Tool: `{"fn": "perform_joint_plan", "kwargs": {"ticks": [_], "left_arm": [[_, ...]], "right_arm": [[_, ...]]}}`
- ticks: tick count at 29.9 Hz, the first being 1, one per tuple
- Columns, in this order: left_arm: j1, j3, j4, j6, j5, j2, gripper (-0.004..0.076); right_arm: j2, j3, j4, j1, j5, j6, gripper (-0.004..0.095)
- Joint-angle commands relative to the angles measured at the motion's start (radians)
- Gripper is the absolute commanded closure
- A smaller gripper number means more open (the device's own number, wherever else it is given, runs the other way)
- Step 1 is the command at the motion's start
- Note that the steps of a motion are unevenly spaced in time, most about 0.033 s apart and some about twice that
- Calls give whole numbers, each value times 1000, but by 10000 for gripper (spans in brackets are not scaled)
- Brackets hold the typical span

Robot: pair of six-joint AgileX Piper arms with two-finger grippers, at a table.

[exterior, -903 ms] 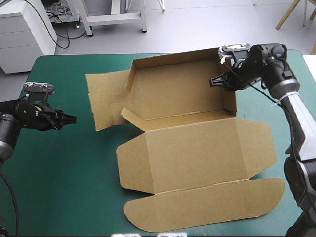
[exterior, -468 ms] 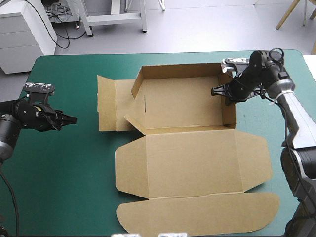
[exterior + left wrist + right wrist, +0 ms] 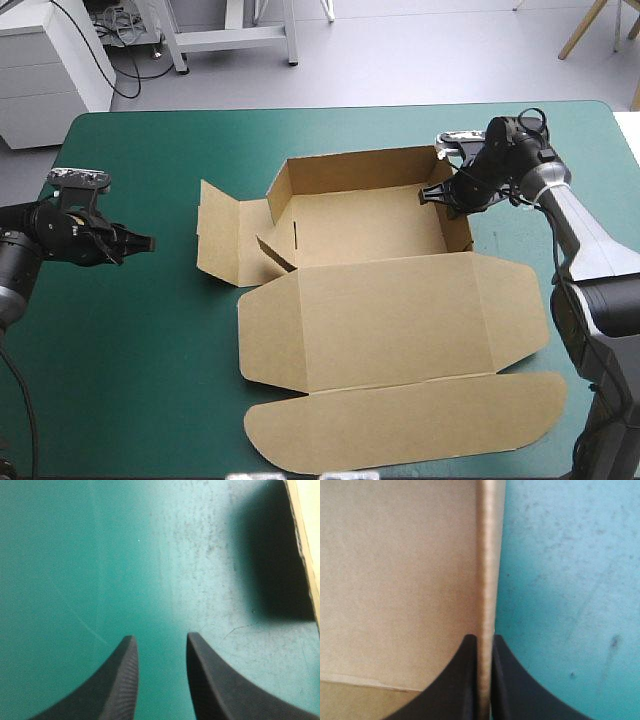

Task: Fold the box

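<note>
Since the earlier frames, we see the box (image 3: 390, 310) has swung round and its far wall (image 3: 355, 168) has dropped back from the table's far edge, so the sheet now lies squarer to the table. The right gripper (image 3: 428, 194) has come with it, while the left gripper (image 3: 145, 242) has kept its place near the table's left edge.

The box sits at the middle of the teal-green cover (image 3: 140, 380) as an open tray. Its far wall and right wall (image 3: 460, 215) are raised, and the left end flaps (image 3: 220, 235) are splayed outward on the cover. The lid (image 3: 400, 320) lies flat toward the near edge, with its rounded tuck flap (image 3: 400, 430) nearest us.

In the right wrist view, the two black fingers (image 3: 465, 680) are pinched almost together on the top edge of the right wall. The brown board stands as a thin strip between them. The tray's inside lies to one side of the strip and bare cover to the other.

In the left wrist view, the fingers (image 3: 120, 680) stand parted with a clear gap. They grasp nothing, and only cover shows between and ahead of them. An edge of the box shows off to one side, well apart from the tips, casting a dark shadow on the cover.
</note>
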Motion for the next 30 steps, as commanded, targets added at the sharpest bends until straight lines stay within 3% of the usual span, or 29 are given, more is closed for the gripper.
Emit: {"fn": "perform_joint_plan", "kwargs": {"ticks": [1, 5, 8, 22, 25, 30], "left_arm": [[0, -24, -19, -1, -48, -35, 493], [0, -24, -19, -1, -46, -35, 493], [0, -24, -19, -1, -46, -35, 493], [0, -24, -50, 10, -62, -35, 493], [0, -24, -67, 19, -66, -35, 493], [0, -24, -67, 28, -65, -35, 493]], "right_arm": [[-38, -30, -6, 16, 44, -38, 798], [-73, -79, 14, 14, 27, -13, 533], [-144, -106, 9, 14, -37, -13, 443], [-465, -129, -109, 42, -9, 9, 440], [-495, -102, -178, 102, -9, 48, 440], [-497, 45, -425, 248, -27, 149, 440]]}}
